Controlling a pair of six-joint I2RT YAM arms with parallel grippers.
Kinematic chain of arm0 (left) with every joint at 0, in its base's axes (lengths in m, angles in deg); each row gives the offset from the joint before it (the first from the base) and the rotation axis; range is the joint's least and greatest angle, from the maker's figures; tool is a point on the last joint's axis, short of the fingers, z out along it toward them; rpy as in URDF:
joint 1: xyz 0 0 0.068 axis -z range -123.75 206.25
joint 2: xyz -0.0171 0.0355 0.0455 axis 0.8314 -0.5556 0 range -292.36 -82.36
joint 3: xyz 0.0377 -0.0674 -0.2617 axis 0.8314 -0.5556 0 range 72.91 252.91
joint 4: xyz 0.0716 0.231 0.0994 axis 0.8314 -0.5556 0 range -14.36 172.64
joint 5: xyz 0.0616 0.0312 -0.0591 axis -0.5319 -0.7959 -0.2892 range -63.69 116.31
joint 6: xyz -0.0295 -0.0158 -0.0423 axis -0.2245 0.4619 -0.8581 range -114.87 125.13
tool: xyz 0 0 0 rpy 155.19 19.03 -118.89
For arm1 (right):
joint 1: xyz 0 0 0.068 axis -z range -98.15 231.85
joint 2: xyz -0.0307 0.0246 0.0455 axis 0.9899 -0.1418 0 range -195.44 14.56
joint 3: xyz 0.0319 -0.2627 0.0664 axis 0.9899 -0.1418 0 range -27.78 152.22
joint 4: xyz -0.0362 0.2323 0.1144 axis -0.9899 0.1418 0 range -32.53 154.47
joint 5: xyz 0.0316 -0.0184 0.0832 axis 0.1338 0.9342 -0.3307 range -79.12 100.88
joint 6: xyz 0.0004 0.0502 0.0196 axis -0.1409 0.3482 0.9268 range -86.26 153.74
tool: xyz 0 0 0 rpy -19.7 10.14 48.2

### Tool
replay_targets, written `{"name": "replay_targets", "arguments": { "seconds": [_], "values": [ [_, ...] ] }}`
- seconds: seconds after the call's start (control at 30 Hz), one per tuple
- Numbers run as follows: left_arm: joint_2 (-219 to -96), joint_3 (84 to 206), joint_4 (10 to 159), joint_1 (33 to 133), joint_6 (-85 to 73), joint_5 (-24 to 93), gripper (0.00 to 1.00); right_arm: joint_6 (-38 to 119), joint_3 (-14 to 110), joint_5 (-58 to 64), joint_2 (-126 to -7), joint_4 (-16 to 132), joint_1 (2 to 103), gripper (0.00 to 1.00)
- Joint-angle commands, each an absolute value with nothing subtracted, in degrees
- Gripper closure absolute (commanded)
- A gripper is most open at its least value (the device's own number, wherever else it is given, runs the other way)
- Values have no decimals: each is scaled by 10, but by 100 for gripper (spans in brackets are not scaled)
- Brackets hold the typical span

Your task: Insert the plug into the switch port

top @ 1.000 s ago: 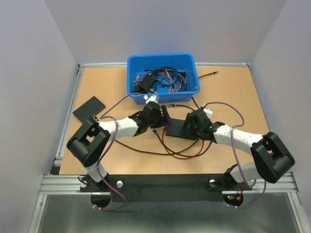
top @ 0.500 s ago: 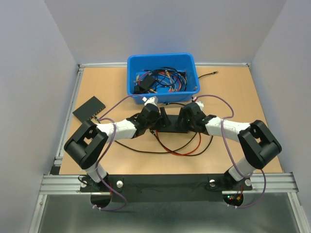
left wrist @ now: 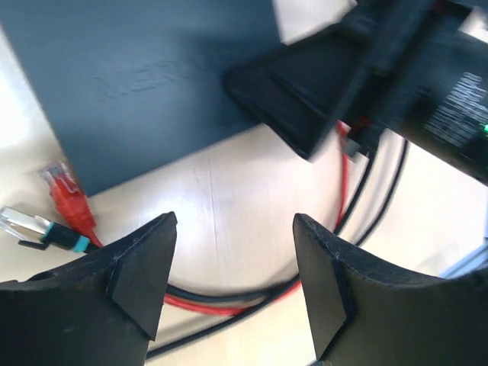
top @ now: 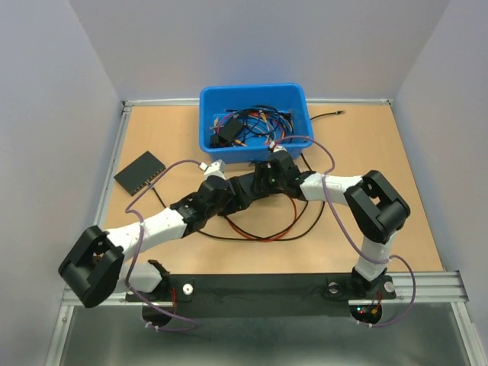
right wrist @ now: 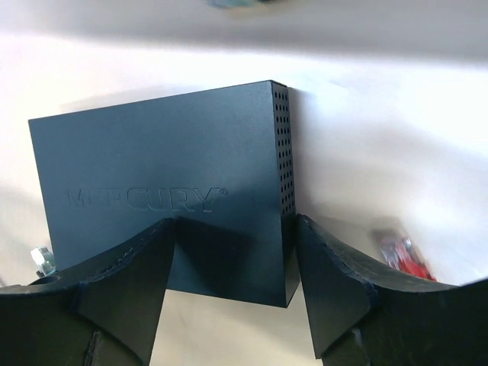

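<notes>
Plug [left wrist: 65, 194]: red-booted connector on a thin red cable [top: 263, 238]. Lies flat on the tabletop, its tip just beside the edge of the switch [right wrist: 168, 183]; not in any port. In the right wrist view it is a blurred red shape to the right of the switch.

Switch: dark box lettered MERCURY, one side perforated, resting on the table between the two arms.

Left gripper [left wrist: 234, 229]: fingers spread, nothing between them, poised over bare table and cable loops.

Right gripper [right wrist: 236, 229]: fingers partly closed on the right end of the switch, moving it along.

Second plug [left wrist: 30, 229]: clear connector with a teal band, just beside the red one.

Black cable [top: 229, 238]: runs alongside the red cable in a loop on the table.

Blue bin [top: 252, 89]: at the far centre, holding tangled cables.

Flat dark box [top: 139, 171]: near the left edge, well apart from the arms.

Table [top: 381, 168]: light wood, framed by metal rails.

Walls [top: 259, 38]: plain pale grey, enclosing three sides.
</notes>
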State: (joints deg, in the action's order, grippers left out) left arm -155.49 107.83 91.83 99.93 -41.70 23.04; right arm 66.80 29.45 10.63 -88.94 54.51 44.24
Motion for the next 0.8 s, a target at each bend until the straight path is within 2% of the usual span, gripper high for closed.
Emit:
{"name": "replay_targets", "arguments": {
  "seconds": [0.0,0.3,0.4,0.53,0.77],
  "values": [
    [-1475,1059,870,1002,-433,200,27,601,334,30,-941,517,406,32],
    [-1320,1042,741,1001,-453,111,26,546,412,5,-1014,505,356,32],
    [-1290,1033,720,1000,-454,62,23,523,428,5,-1016,504,343,24],
    [-1283,1013,728,994,-454,57,23,504,433,38,-991,505,339,15],
    [-1289,965,777,991,-479,38,23,499,410,75,-882,514,339,12]
  ]
}}
